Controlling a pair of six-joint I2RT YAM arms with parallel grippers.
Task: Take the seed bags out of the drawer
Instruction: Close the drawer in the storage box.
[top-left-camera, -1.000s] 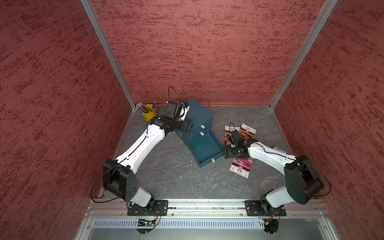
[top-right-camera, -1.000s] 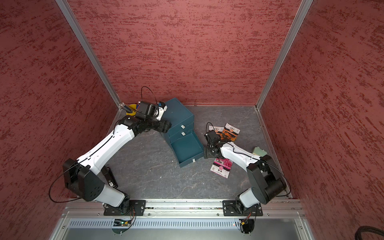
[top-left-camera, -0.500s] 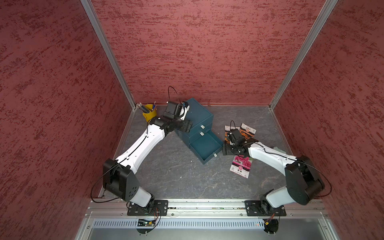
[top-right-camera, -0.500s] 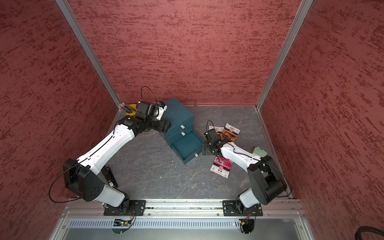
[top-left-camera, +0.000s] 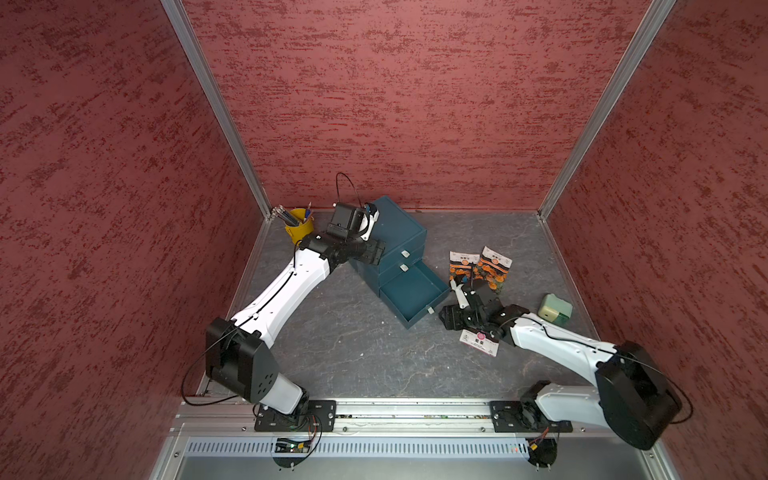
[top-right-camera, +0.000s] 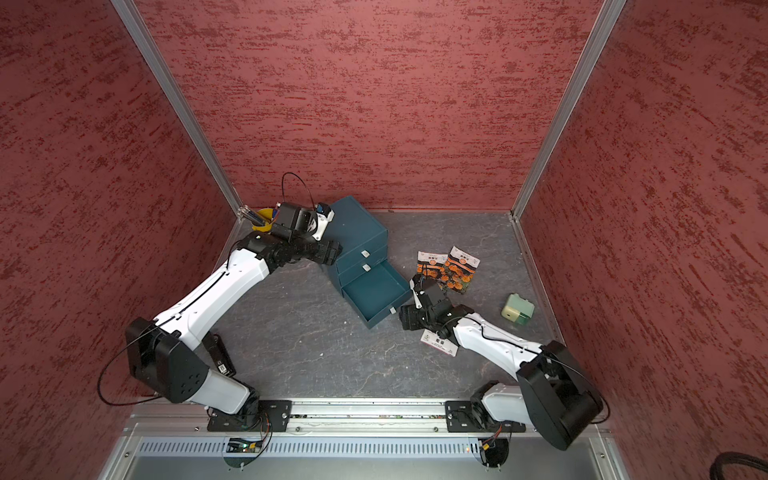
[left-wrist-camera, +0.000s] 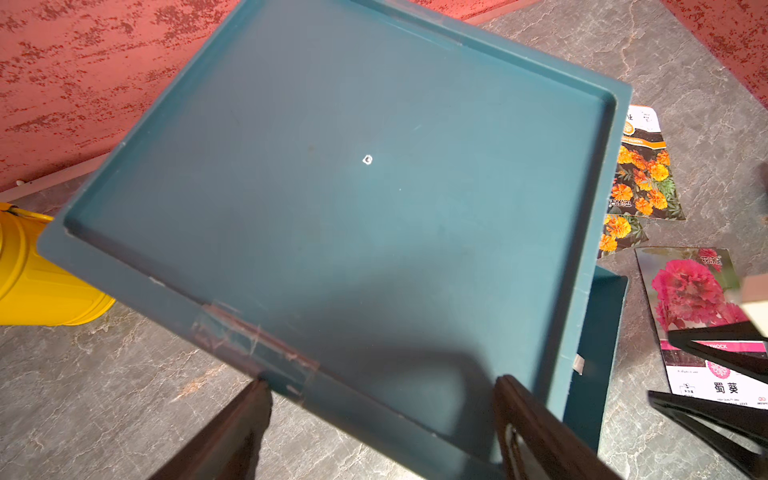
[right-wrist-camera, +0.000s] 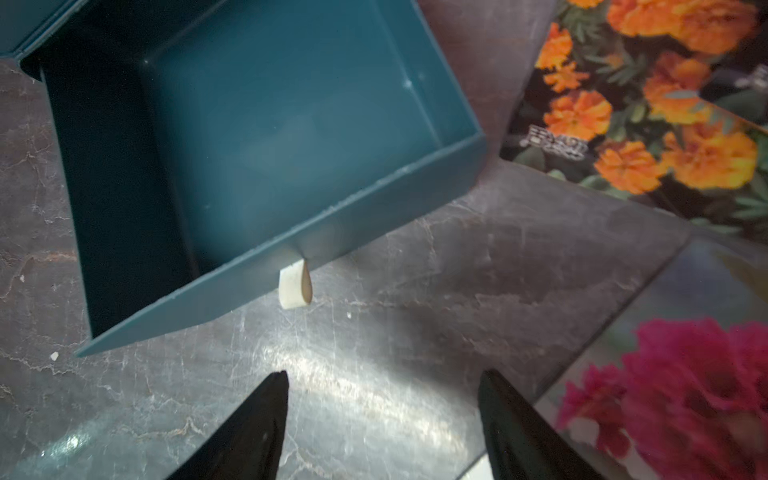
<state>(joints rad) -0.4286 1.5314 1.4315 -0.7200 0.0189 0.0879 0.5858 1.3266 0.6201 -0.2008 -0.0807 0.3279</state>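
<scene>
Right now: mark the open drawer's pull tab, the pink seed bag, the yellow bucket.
pull tab (right-wrist-camera: 294, 287), right wrist view, on its white face.
pink seed bag (left-wrist-camera: 685, 291), left wrist view, on the pink flower photo.
yellow bucket (top-left-camera: 300, 232), in a top view, on its side wall.

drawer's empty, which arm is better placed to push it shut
Right. The right gripper is open, close in front of the pull tab on the drawer; the left gripper is at the cabinet top, away from it.
</scene>
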